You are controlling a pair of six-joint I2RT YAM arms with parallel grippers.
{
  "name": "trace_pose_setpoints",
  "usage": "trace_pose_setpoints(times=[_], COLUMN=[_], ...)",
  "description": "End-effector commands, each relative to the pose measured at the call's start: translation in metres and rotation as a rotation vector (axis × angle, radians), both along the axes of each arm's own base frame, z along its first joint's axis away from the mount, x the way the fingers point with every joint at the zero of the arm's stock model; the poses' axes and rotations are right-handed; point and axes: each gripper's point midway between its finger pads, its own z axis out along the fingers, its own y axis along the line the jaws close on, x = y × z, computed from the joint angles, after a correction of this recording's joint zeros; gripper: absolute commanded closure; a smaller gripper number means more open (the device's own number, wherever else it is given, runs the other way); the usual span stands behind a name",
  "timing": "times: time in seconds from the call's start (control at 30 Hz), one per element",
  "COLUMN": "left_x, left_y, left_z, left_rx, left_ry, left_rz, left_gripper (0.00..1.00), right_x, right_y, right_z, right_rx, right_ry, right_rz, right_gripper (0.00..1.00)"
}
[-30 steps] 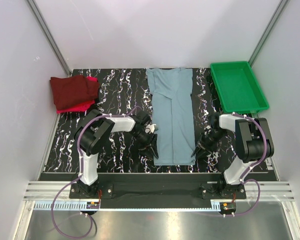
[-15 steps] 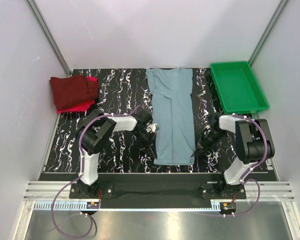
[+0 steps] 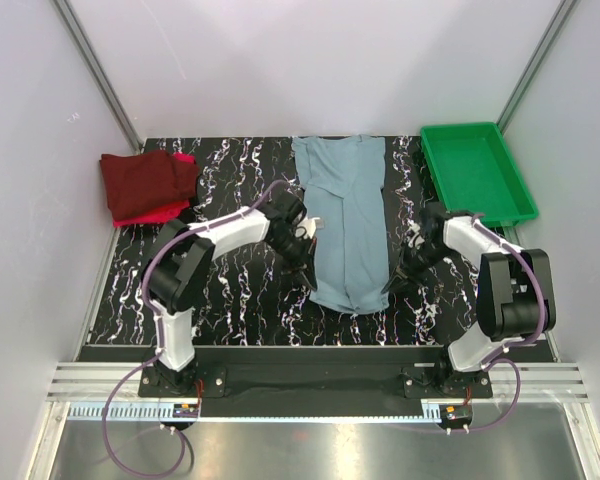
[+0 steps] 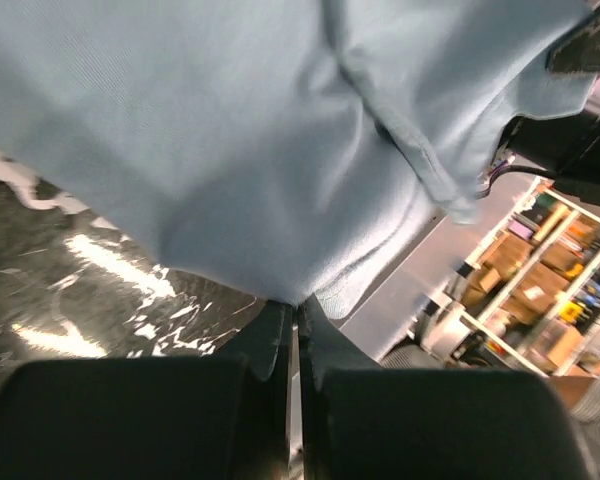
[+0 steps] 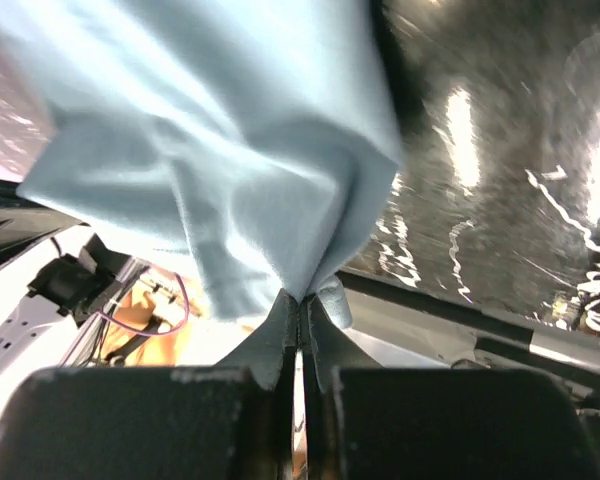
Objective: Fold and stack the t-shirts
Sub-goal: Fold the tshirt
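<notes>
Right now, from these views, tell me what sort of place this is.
Probably a robotics lab test cell: white panel walls on aluminium framing enclose a black marbled table, the left arm and right arm are bolted at its near edge, and shelves of boxes show beyond it.

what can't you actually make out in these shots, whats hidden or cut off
- Top view: the bright red folded shirt is mostly covered by the dark maroon folded shirt; only its edges show.
- Top view: the pinched near corners of the large dusty grey-blue t-shirt are hidden by the arms' jaws.
- Both wrist views: that shirt's outline is cut off by the frame edges.
- Right wrist view: the black marbled table is blurred.
</notes>
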Motion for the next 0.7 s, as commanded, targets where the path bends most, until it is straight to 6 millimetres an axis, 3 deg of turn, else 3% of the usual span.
trace_pose_setpoints(times=[0.0, 0.1, 0.33, 0.67], left_x=[0.024, 0.038, 0.078, 0.148], left_y=[0.008, 0.016, 0.03, 0.005], left_z=[0.034, 0.046, 0.048, 0.041], left_rx=[-0.022, -0.015, 0.028, -0.007], left_ry=[-0.144, -0.207, -0.288, -0.38], left_rz=[-0.012, 0.002, 0.058, 0.066], left_gripper=[1.0, 1.0, 1.0, 1.0], right_x=[0.023, 0.04, 0.094, 0.162], right_y=[0.004, 0.003, -0.007, -0.014], right_z=[0.031, 0.042, 0.052, 0.053], right_rx=[0.026, 0.026, 0.023, 0.03], right_ry=[-0.128, -0.176, -0.288, -0.382], right_rz=[0.039, 0.028, -0.055, -0.069], right_gripper=[1.0, 1.0, 1.0, 1.0])
